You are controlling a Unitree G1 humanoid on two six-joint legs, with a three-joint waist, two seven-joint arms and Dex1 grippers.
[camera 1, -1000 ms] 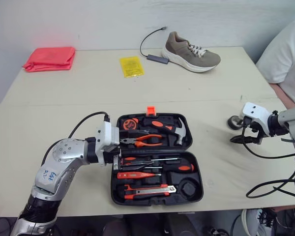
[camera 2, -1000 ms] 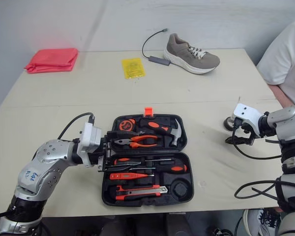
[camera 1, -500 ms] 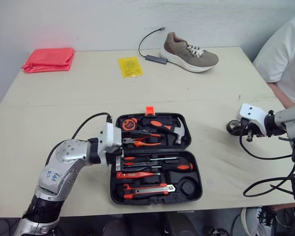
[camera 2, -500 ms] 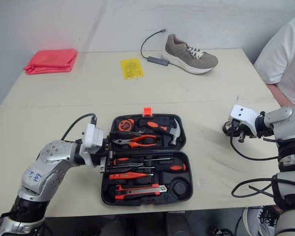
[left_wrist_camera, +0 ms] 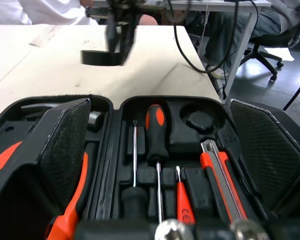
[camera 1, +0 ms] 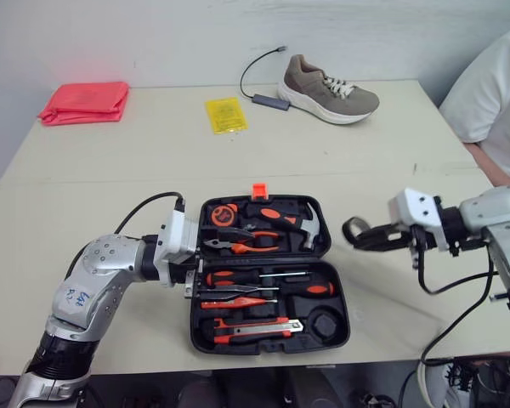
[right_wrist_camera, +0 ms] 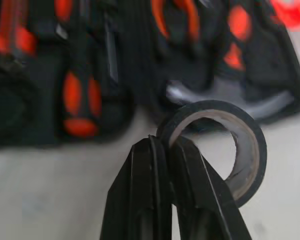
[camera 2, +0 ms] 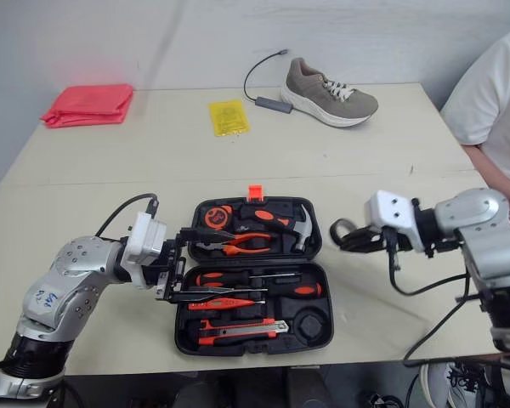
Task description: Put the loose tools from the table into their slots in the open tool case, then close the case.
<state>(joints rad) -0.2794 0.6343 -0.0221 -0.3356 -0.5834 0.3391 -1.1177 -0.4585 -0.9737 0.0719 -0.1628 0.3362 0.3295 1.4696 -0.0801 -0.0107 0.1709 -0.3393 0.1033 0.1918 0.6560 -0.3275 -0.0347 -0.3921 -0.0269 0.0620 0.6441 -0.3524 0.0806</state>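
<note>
Desk: one pale desk [camera 1: 110, 187] is carrying everything; one person in a white top [camera 1: 493, 93] is sitting at its right edge.

Tool case: one black tool case [camera 1: 206, 336] is lying open and flat near the front edge of the desk, with one orange latch [camera 1: 259, 191] standing at its far rim.

Far half of the case: one tape measure [camera 1: 228, 212], one pair of pliers [camera 1: 242, 246] and one hammer [camera 1: 310, 223] are sitting in their slots.

Near half of the case: at least three screwdrivers [left_wrist_camera: 155, 125] are lying side by side, one utility knife [camera 1: 255, 327] is lying along the front, and one round recess [camera 1: 327, 323] is sitting in the front right corner.

Left gripper: the left gripper [camera 1: 195, 270] is hovering at the left edge of the case. Its two fingers [left_wrist_camera: 65, 145] are standing wide apart, gripping nothing.

Right gripper: the right gripper [right_wrist_camera: 165, 145] is reaching toward the right edge of the case. Its two fingers are pressing together on the wall of the tape roll.

Tape roll: one black tape roll [right_wrist_camera: 245, 160] is hanging in the right gripper, just beside the case and close to the hammer head. It is not touching the desk.

Other things: one grey shoe [camera 1: 327, 89], one dark cable [camera 1: 263, 85], one yellow packet [camera 1: 227, 115] and one red cloth [camera 1: 85, 102] are lying along the far side of the desk, well apart from the case.
</note>
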